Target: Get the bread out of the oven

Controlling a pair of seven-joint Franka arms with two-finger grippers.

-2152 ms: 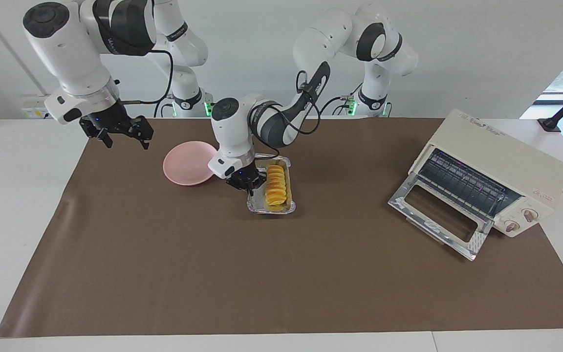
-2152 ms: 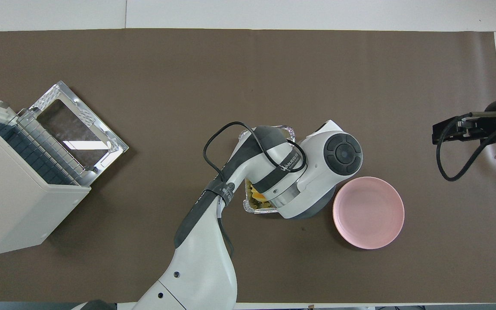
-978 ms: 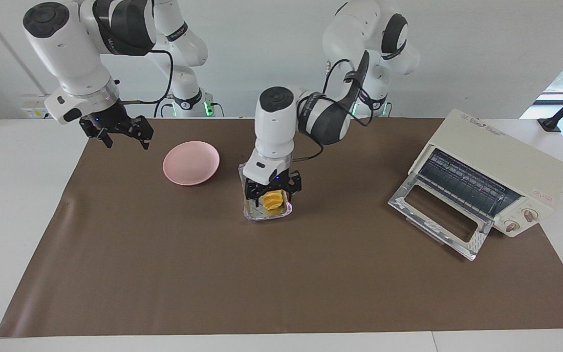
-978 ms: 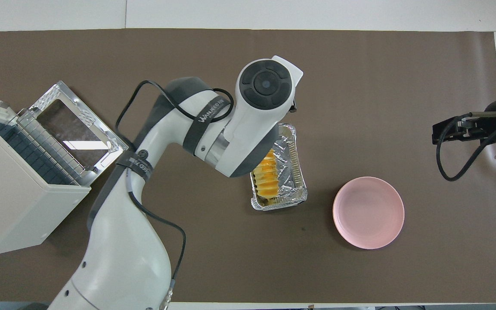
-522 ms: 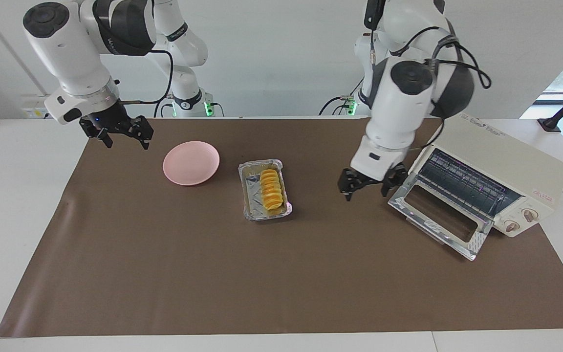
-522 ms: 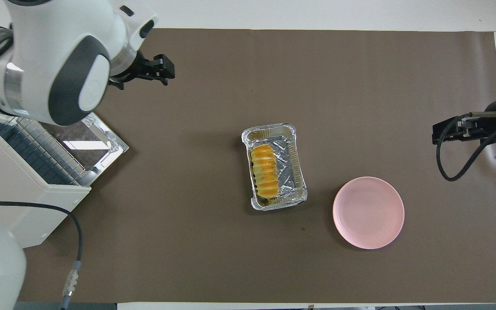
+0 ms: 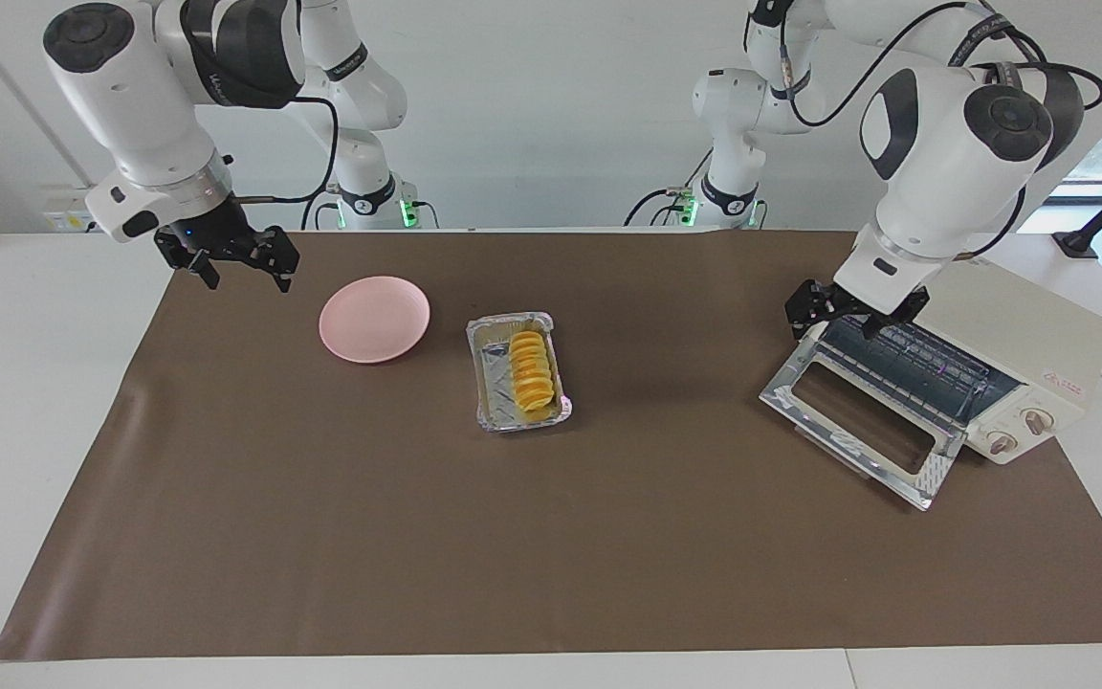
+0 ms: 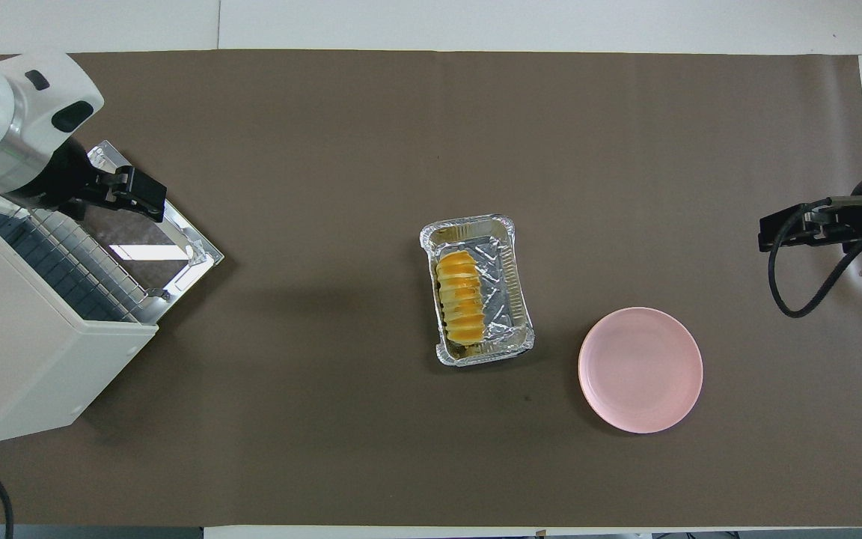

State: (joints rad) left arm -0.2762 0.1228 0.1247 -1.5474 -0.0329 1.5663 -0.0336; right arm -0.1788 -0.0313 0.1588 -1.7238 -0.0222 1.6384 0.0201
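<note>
Foil tray (image 7: pixel 518 374) with the bread (image 7: pixel 531 369) is sitting mid-frame on the bench (image 7: pixel 321 536), out of the oven (image 7: pixel 986 340); left pincer (image 7: pixel 848 314), open and empty, is now hovering by the oven's mouth at right after leaving it; right pincer (image 7: pixel 237 260) is waiting open, upper left; not done yet.

From my remote station I see a white counter (image 7: pixel 25 402) covered by a brown mat (image 7: pixel 608 536). A crinkled silver foil tray (image 7: pixel 491 383) sits mid-mat. A round pink plate (image 7: pixel 374 319) lies just beside it, toward the right arm's end.
</note>
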